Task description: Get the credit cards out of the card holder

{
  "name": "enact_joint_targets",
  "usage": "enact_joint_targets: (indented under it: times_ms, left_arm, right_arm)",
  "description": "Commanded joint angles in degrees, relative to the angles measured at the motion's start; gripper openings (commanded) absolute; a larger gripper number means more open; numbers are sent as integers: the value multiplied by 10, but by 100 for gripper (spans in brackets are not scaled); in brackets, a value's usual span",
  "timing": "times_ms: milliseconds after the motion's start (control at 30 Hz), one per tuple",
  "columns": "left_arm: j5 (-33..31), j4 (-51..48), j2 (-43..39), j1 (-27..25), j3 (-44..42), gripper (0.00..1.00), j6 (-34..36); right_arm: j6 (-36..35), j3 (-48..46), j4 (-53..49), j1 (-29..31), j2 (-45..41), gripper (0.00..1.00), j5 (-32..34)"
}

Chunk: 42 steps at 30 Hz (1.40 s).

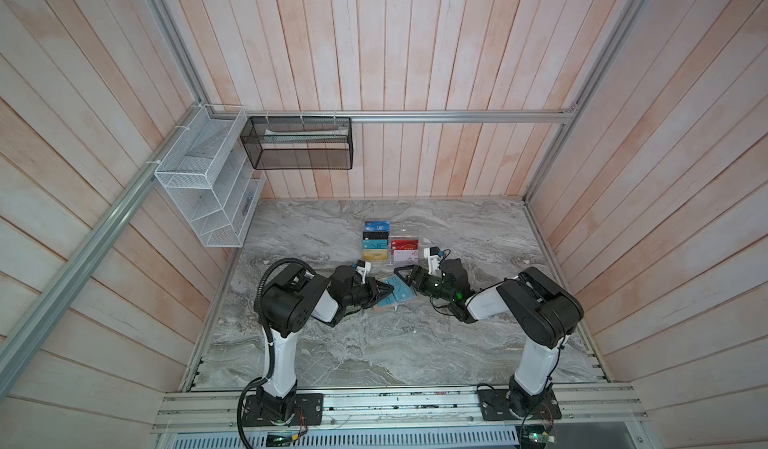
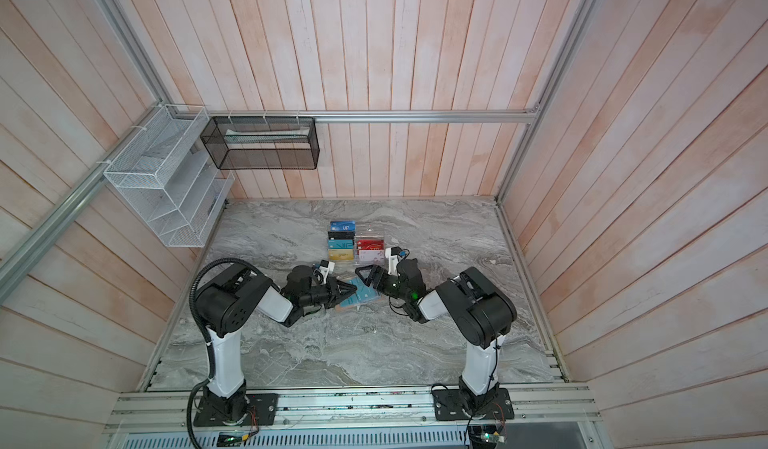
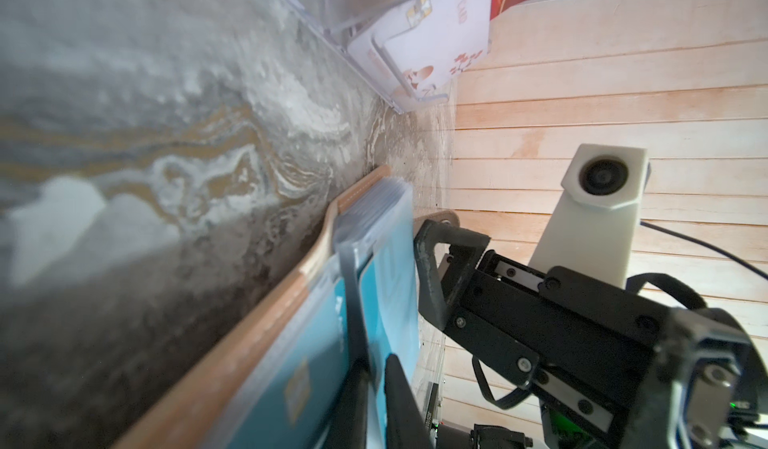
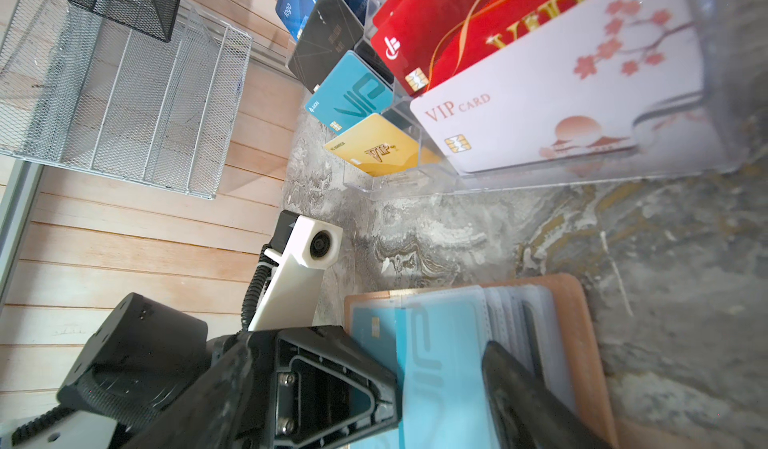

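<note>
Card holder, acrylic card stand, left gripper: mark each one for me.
card holder (image 4: 579,334), right wrist view, on the tan cover edge.
acrylic card stand (image 4: 415,185), right wrist view, on the clear front lip.
left gripper (image 1: 387,290), in a top view, between its fingertips.

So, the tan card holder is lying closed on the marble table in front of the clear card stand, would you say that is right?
Not quite: the card holder is open, not closed. The right wrist view shows its clear sleeve pages fanned out, with a teal card inside. The rest holds: it lies on the marble table in front of the clear card stand.
</note>
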Motion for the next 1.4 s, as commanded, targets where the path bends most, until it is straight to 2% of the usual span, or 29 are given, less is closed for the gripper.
enact_joint_targets:
  times_ms: [0, 167, 267, 600, 967, 1100, 1367]
  left_arm:
    - [-16, 33, 16, -5, -5, 11, 5]
    - [-18, 35, 16, -6, -5, 8, 6]
    - [-20, 36, 15, -6, -4, 2, 7]
    - [-29, 47, 15, -6, -8, 0, 1]
    - [-39, 46, 17, -14, 1, 8, -5]
    - [-42, 45, 16, -15, 1, 15, -6]
    - [-51, 46, 16, -19, 5, 15, -9]
  right_arm:
    - [9, -16, -40, 2, 23, 88, -10]
    - [10, -15, -36, 2, 26, 88, -12]
    - [11, -16, -34, 2, 26, 88, -14]
    - [13, -19, -32, 3, 30, 88, -19]
    - [24, -30, -12, 6, 40, 88, -23]
    - [24, -32, -11, 7, 40, 88, -24]
    - [32, -36, 3, 12, 49, 88, -22]
